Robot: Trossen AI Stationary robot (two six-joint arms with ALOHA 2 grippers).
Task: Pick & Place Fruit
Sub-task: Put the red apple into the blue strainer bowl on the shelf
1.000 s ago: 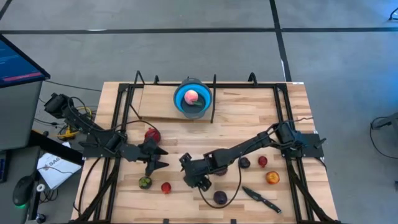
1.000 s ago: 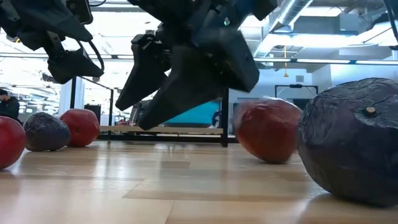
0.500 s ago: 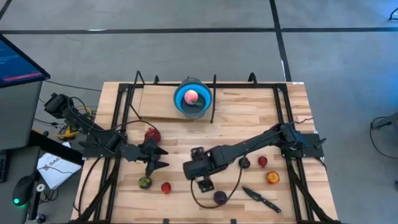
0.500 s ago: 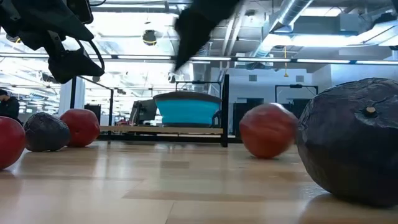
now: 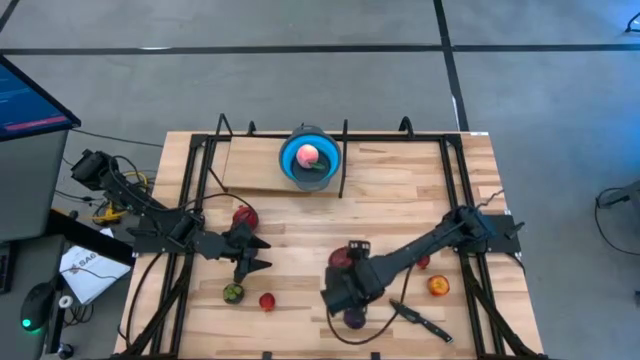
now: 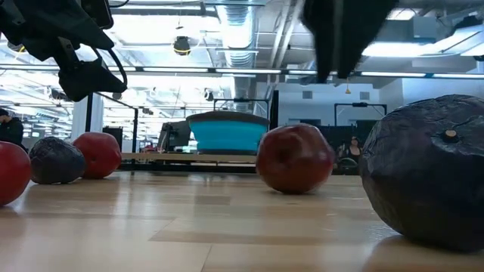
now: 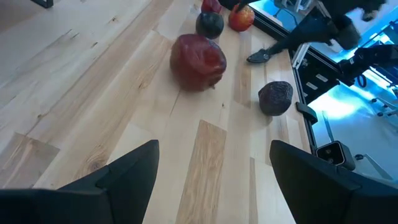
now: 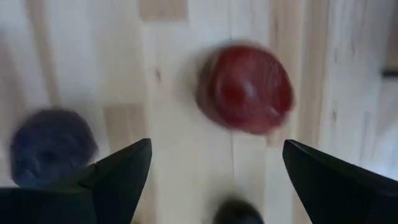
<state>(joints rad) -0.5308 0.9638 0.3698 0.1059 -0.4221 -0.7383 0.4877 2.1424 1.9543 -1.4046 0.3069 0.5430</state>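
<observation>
A wooden table (image 5: 400, 190) seen from above, with 2 dark robot arms reaching over it. The left gripper (image 5: 257, 253) hangs over the left part of the table, fingers spread apart and holding nothing. The right gripper (image 5: 340, 292) is well above the front middle of the table, fingers also spread wide with nothing between them.

Fruit lies scattered on the wood. A large dark red fruit (image 5: 342, 257) sits near the middle, just beside the right arm; the right wrist view shows it (image 8: 245, 87) on the boards ahead of the open fingers, and the low view shows it (image 6: 293, 159) resting on the table. A dark purple fruit (image 5: 354, 318) lies at the front edge below the right gripper, and fills the right side of the low view (image 6: 427, 177). Another red fruit (image 5: 244, 216) lies just beside the left gripper. A greenish fruit (image 5: 233, 292) and a small red fruit (image 5: 267, 300) sit near the front left. An orange fruit (image 5: 438, 285) and a small red one (image 5: 423, 260) lie to the right.

A pink fruit (image 5: 309, 154) rests inside a blue bowl (image 5: 290, 160) at the back of the table. A black-handled knife (image 5: 420, 320) lies at the front right. No readable writing appears on the table items.
</observation>
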